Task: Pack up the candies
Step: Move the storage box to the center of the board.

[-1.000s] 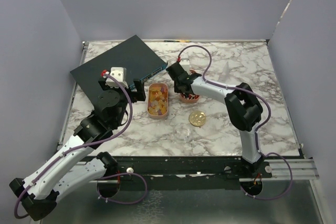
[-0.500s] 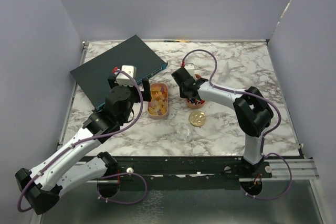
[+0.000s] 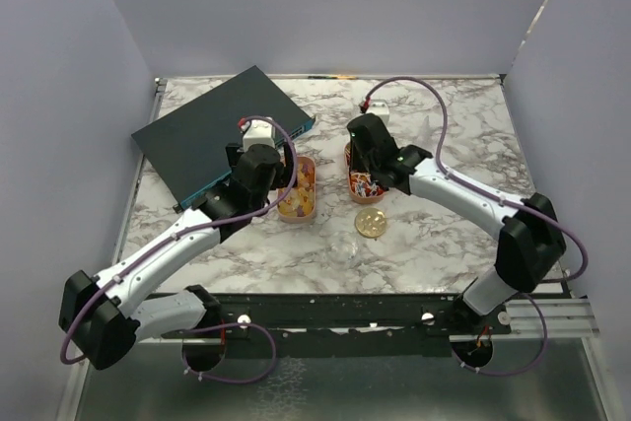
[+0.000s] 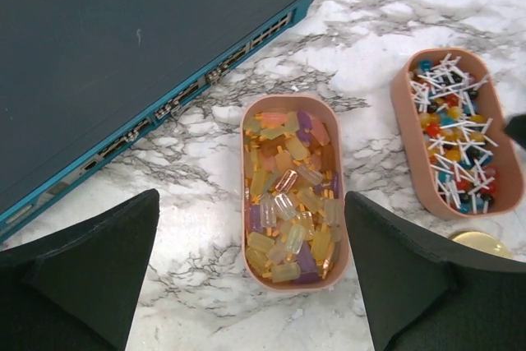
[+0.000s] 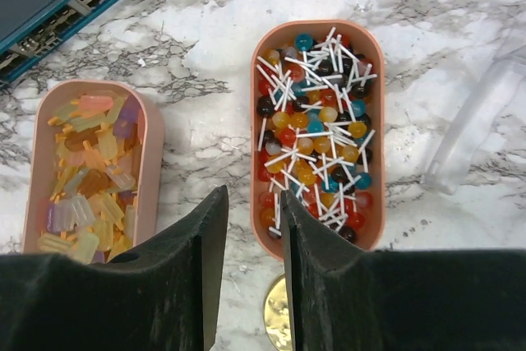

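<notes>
On marble table (image 3: 306, 253): two peach trays side by side, apart (left tray (image 5: 156, 162), right tray (image 5: 254, 137)). Behind the left, a dark switch (image 3: 222, 125), teal edge facing them. Gold lid (image 3: 371, 222) just beside right tray's near end.

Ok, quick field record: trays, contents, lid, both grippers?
left peach oval tray: yellow, orange and purple ice-lolly-shaped candies
right peach oval tray: small round lollipops with white sticks
round gold lid: on marble table, by right tray's near end
dark flat network switch: far left of table
left gripper: open, above left tray
right gripper: slightly open, empty, above right tray's near end
</notes>
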Controlling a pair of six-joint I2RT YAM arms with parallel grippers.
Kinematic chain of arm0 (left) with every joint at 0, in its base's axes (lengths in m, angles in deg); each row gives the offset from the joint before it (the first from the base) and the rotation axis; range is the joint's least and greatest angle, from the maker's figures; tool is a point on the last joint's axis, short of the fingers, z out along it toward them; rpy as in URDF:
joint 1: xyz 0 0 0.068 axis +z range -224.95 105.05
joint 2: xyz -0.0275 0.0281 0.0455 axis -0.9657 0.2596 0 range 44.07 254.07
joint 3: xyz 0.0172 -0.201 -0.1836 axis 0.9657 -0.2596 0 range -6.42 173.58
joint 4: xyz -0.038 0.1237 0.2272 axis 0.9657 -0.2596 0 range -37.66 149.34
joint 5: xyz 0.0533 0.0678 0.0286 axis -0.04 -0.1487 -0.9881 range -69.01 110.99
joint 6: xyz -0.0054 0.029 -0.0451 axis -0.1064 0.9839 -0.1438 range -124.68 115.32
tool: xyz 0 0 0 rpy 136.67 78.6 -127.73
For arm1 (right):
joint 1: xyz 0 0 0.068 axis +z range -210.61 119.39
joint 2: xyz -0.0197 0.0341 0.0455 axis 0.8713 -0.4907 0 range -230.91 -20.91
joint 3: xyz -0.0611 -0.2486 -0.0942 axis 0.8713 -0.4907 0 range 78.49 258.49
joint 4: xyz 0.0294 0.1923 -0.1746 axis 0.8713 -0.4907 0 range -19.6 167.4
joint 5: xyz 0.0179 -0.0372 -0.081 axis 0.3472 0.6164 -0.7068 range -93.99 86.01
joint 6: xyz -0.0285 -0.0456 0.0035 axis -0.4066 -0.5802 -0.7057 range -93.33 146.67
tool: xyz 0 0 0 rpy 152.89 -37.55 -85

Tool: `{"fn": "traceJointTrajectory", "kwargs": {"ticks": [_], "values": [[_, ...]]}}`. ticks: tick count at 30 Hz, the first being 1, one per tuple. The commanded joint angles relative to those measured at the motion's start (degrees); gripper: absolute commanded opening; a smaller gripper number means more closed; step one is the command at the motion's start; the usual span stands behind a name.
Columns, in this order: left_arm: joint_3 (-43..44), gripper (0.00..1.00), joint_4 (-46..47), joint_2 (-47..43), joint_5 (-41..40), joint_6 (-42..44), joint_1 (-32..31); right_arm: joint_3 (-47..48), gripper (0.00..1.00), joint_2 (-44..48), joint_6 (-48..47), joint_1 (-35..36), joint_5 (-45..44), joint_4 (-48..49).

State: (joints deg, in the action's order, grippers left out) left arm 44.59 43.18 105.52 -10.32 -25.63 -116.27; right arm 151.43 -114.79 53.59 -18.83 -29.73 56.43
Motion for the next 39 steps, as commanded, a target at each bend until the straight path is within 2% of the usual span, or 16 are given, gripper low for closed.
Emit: {"fn": "traceJointTrajectory", "kwargs": {"ticks": [1,8,16,23,28,39], "values": [[0.6,0.91,-1.1,4.0,4.1,-6.4,4.3,-4.1,0.36,6.4,-1.4,-0.2,1.6,-1.5],[-3.3,0.76,2.2,10.5,9.9,-12.4,10.6,-9.7,0.36,15.1,-2.5,-0.2,3.3,-3.5],[-6.4,0.55,6.6,15.7,13.6,-14.3,11.8,-14.1,0.35,20.3,-2.4,-0.2,6.6,-4.0],[-7.8,0.54,9.4,18.2,16.1,-15.0,11.8,-16.0,0.35,21.0,-2.4,-0.2,8.1,-3.6],[-8.1,0.49,10.1,20.3,17.0,-15.6,11.8,-16.1,0.33,21.1,-2.5,-0.2,9.1,-3.5],[-8.8,0.28,10.4,21.5,15.4,-15.7,11.8,-16.7,0.3,21.4,-2.4,-0.2,9.5,-3.4]]}}
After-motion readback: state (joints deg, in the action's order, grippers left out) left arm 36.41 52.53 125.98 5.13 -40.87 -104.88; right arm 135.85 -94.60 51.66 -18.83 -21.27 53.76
